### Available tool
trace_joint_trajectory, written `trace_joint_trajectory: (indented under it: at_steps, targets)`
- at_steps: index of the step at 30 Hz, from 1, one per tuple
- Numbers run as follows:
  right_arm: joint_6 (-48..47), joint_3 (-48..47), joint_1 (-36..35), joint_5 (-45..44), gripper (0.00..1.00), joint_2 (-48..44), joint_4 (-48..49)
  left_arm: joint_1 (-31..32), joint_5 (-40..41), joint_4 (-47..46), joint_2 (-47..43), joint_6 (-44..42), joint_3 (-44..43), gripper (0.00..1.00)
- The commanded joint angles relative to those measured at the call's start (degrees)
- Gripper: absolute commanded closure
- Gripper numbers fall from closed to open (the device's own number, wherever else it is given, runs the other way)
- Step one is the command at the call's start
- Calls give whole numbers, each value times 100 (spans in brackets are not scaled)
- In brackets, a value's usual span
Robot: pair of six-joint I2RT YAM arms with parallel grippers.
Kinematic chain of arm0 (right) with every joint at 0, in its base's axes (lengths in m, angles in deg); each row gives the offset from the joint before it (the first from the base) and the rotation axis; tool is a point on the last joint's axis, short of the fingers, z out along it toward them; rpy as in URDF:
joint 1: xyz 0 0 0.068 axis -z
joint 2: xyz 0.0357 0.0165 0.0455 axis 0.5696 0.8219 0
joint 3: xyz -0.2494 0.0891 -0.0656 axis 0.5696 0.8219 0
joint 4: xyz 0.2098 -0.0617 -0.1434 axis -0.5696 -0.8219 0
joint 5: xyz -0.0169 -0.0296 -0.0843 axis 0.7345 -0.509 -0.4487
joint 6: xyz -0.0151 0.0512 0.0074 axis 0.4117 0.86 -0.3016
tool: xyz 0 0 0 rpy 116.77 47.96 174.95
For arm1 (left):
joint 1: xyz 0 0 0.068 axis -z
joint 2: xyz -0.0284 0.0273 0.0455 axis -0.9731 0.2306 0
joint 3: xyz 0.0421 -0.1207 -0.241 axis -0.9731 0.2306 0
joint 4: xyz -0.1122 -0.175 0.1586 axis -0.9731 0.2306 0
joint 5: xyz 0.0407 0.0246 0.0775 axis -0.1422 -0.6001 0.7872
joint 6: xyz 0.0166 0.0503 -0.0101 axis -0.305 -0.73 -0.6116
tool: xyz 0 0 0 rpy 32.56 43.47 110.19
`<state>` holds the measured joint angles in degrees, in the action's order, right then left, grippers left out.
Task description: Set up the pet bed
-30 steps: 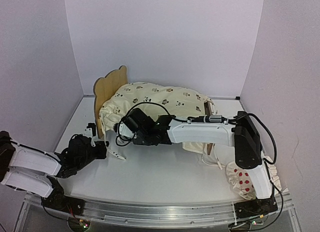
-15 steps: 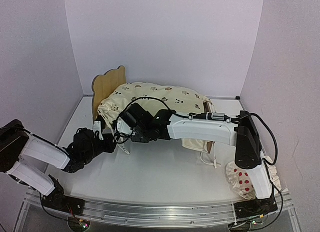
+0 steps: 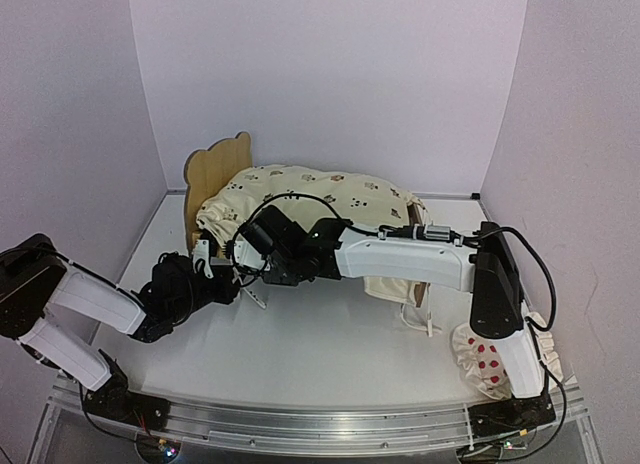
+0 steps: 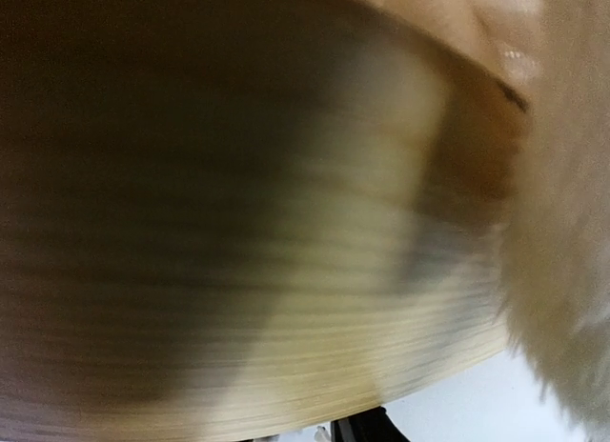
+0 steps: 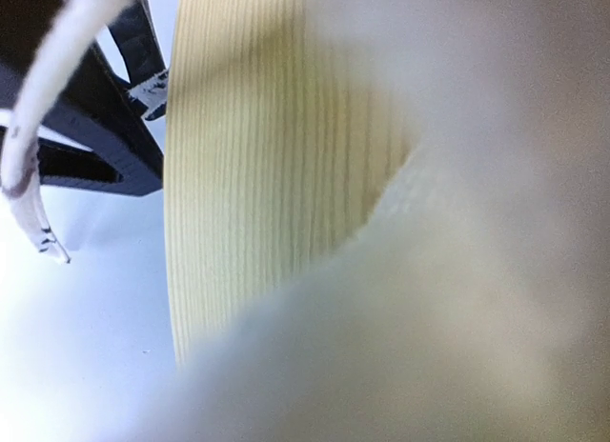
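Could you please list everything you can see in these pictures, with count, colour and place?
pet bed: one, light plywood, far left of the table, scalloped headboard upright at its left end
cover: one, cream with small dark animal prints, heaped over the bed
pillow: one, white with red dots, near right corner, partly behind the right arm
table: one, white, under everything
left arm: one, white and black, reaching from the near left to the bed's near left corner
right arm: one, white and black, stretched leftward in front of the bed
left gripper: one, black, at the bed's corner
right gripper: one, black with white fingers, beside the left gripper
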<state>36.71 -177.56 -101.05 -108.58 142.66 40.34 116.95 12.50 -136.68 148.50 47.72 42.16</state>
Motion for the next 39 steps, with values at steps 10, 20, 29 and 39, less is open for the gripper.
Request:
trace_joint_trajectory:
  at_steps: [10, 20, 29, 39]
  targets:
    - [152, -320, -74, -1095, 93, -493, 1360, -20, 160, 258, 232, 110, -455, 100]
    - [661, -61, 19, -1217, 94, -171, 1360, -20, 153, 2175, -1193, 794, -109, 100]
    - [942, -233, 177, -1253, 95, 349, 1360, -20, 388, 3097, -1520, 1132, -18, 100]
    - [1178, 665, 443, -1042, 95, 290, 1933, -20, 577, 3389, -896, 1337, -258, 100]
